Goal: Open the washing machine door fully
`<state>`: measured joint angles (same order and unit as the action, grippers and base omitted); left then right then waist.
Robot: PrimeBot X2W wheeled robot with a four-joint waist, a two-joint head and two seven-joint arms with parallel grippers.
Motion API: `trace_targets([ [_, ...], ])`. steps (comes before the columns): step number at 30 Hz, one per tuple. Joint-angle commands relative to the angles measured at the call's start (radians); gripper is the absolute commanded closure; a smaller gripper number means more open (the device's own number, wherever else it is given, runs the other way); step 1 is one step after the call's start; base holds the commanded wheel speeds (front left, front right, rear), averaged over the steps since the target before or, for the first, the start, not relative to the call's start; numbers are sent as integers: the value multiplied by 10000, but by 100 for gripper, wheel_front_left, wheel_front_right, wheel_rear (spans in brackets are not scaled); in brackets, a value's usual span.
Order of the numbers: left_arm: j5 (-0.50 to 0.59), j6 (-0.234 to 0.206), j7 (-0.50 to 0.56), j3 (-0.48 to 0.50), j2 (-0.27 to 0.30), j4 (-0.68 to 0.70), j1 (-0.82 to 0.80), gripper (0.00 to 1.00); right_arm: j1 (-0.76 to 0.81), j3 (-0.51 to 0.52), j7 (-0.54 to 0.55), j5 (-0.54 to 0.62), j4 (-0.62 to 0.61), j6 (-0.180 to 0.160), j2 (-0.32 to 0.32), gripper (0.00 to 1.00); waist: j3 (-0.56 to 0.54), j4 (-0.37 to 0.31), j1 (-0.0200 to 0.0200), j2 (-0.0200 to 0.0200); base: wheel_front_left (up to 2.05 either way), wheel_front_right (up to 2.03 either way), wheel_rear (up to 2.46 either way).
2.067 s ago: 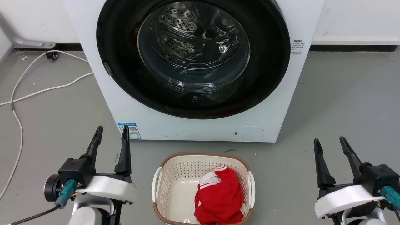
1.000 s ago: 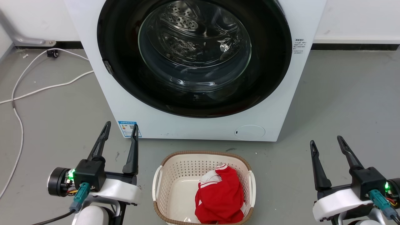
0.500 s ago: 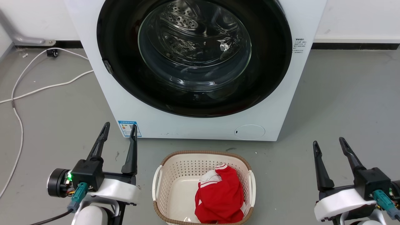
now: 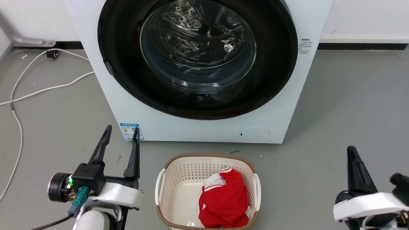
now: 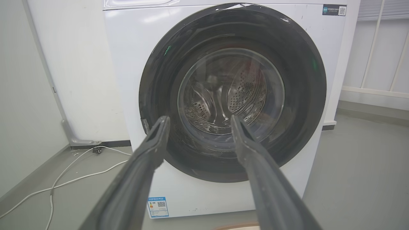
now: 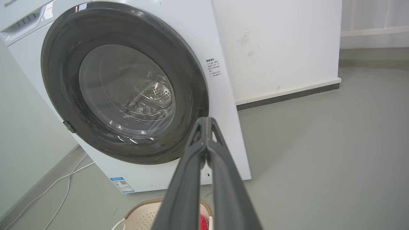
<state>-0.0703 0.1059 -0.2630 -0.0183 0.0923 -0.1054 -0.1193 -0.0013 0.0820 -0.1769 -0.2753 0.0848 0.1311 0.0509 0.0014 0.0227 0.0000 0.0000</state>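
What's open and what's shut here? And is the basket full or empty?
door: shut, flat against the machine.
left gripper: open, holding nothing.
right gripper: shut, holding nothing.
basket: upright on the floor, partly filled.
red cloth: crumpled inside the basket.

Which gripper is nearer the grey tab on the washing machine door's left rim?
Left. The left gripper is below the tab; the right gripper is low at far right, past the door.
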Motion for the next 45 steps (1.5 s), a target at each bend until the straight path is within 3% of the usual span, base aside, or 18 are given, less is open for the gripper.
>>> trace_targets([
  [1, 52, 45, -25, 57, -16, -36, 25, 0, -274, 94, -29, -1266, 274, -5, -15, 100, 6, -1, 0, 0, 0, 0, 0],
  [11, 48, 71, -25, 186, -52, 46, -73, 0, -1872, 548, 63, -9821, 1159, -5, -12, 100, 239, -94, 0, 0, 0, 0, 0],
  [16, 31, 107, -25, 297, -55, 131, -239, 0, -3349, 1272, 741, -12198, 1741, -5, 58, 100, 503, -154, 0, 0, 0, 0, 0],
  [22, -20, 147, -25, 402, -90, 261, -533, 0, -5506, 1513, 1650, -12851, 3323, -3, 848, 100, 963, -125, 0, 0, 0, 0, 0],
  [24, -29, 152, -25, 403, -119, 360, -752, 0, -6748, 1347, 2018, -12742, 4190, -3, 1368, 100, 1326, -81, 0, 0, 0, 0, 0],
  [32, -58, 204, -25, 355, -146, 654, -1280, 0, -10317, 357, 3251, -11790, 6623, -3, 2371, 100, 2272, 49, 0, 0, 0, 0, 0],
  [45, -62, 239, -25, 218, -115, 922, -2007, 0, -14655, -1460, 5627, -9527, 10590, -3, 2332, 100, 3498, 308, 0, 0, 0, 0, 0],
])
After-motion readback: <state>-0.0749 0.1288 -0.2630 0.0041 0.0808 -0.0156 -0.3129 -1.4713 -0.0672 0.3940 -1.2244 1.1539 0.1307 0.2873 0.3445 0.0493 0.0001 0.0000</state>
